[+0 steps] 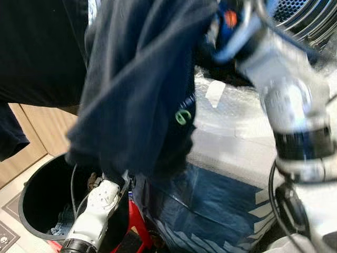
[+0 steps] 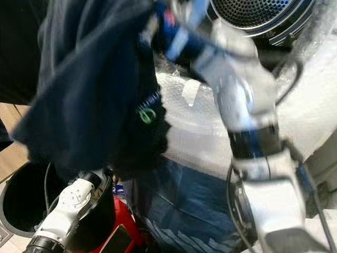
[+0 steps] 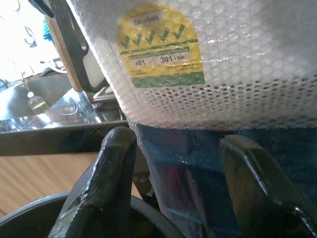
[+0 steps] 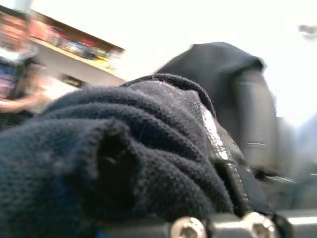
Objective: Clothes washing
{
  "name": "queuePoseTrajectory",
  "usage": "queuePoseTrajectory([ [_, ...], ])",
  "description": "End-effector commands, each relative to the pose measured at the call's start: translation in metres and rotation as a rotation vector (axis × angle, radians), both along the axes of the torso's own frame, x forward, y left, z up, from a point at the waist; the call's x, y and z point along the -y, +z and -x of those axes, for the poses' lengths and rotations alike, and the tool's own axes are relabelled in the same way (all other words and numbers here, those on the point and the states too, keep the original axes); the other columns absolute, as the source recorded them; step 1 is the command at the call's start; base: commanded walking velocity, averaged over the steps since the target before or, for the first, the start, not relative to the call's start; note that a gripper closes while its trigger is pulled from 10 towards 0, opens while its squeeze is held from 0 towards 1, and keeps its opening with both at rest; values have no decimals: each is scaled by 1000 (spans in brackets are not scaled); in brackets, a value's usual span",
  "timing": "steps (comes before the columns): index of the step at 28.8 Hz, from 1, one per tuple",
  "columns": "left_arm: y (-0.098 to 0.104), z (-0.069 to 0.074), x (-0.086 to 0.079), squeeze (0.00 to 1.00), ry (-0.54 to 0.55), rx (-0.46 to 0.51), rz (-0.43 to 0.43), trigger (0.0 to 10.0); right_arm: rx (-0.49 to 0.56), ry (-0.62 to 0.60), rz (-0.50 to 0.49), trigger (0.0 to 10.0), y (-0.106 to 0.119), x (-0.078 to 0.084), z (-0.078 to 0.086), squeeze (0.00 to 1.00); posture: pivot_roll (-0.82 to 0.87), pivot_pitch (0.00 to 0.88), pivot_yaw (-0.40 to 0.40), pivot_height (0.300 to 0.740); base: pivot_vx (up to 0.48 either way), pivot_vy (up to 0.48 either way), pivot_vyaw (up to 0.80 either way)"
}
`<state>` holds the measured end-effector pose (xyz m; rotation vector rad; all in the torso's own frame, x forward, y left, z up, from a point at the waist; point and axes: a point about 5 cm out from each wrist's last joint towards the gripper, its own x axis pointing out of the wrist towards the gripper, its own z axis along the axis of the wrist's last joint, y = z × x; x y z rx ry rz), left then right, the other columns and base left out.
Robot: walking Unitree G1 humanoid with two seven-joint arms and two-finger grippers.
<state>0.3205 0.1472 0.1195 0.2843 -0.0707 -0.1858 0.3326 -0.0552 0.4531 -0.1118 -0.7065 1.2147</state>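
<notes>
Two arms work in a tight space before a bubble-wrapped washing machine (image 1: pixel 231 113). Its perforated drum opening (image 2: pixel 253 13) sits at upper right, and a dark round laundry bucket (image 1: pixel 39 197) stands on the floor at lower left, close beside the machine's blue-filmed lower front (image 1: pixel 210 203). The right arm is raised and bent across the machine front, its right gripper (image 2: pixel 168 23) clamped on a dark navy garment (image 1: pixel 137 89) held high. The cloth hangs between bucket and drum, its lower edge just above the bucket rim. In the right wrist view, knit fabric bunches over a finger (image 4: pixel 223 153). The left gripper (image 3: pixel 181 188) is low by the bucket, fingers apart and holding nothing, pointing toward a yellow energy label (image 3: pixel 161 44).
</notes>
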Motion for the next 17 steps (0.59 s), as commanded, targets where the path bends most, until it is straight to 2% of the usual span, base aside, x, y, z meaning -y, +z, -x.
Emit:
queuePoseTrajectory([
  [1, 1, 0, -2, 0, 3, 11, -5, 10000, 23, -69, -54, 0, 16, 8, -7, 0, -38, 20, -14, 740, 0, 0, 0],
  [4, 1, 1, -3, 0, 8, 18, -7, 10000, -14, -165, -60, 0, 26, 12, -19, 0, -21, 10, -25, 740, 0, 0, 0],
  [6, 2, 1, -5, 0, 14, 18, -7, 10000, -26, -288, -43, 0, 27, 16, -28, 0, -15, 8, -27, 740, 0, 0, 0],
  [7, 2, 1, -5, 0, 14, 18, -7, 10000, -26, -288, -43, 0, 27, 16, -28, 0, -15, 8, -27, 740, 0, 0, 0],
  [8, 1, 1, -6, 0, 20, 18, -6, 10000, -37, -466, -83, 0, 35, 27, -36, 0, -8, 5, -27, 740, 0, 0, 0],
  [11, 0, 2, -7, 0, 21, 14, -11, 10000, -102, -755, -209, 0, 47, 54, -44, 0, -6, 0, -27, 740, 0, 0, 0],
  [12, 0, 2, -7, 0, 21, 12, -15, 10000, -111, -890, -228, 0, 49, 68, -46, 0, -7, 1, -27, 740, 0, 0, 0],
  [13, 0, 2, -7, 0, 21, 12, -15, 10000, -111, -890, -228, 0, 49, 68, -46, 0, -7, 1, -27, 740, 0, 0, 0],
  [15, 0, 3, -7, 0, 22, 12, -15, 10000, -116, -1002, -244, 0, 50, 83, -48, 0, -6, 0, -30, 740, 0, 0, 0],
  [17, 0, 2, -6, 0, 22, 14, -13, 10000, -117, -1057, -265, 0, 52, 92, -47, 0, -8, 4, -34, 740, 0, 0, 0],
])
